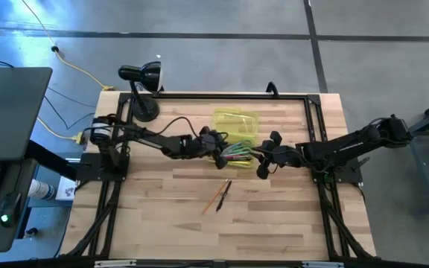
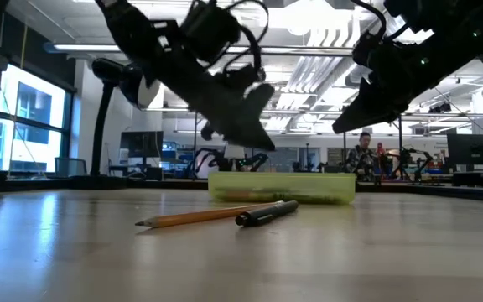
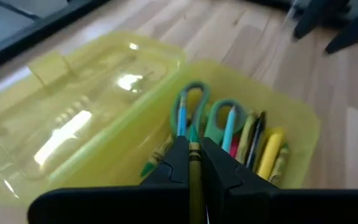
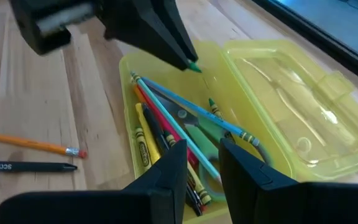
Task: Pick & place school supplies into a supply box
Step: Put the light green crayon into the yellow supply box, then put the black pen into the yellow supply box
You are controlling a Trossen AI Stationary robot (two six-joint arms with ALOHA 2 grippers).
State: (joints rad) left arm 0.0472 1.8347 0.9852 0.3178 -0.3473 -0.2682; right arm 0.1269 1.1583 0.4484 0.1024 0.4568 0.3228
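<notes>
Wood table; left end effector pinches green crayon above supply box; right end effector part-open, empty. Crayon light, stiff, waxy-slick: hold mid-shaft.

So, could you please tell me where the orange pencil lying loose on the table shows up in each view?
High view: orange pencil on bare wood, nearer the camera's bottom edge than the supply box.
Low view: foreground, in front of the box.
Left wrist view: not in it.
Right wrist view: beside the box, eraser end towards it.
Shared landmark: the black pen alongside it.
</notes>
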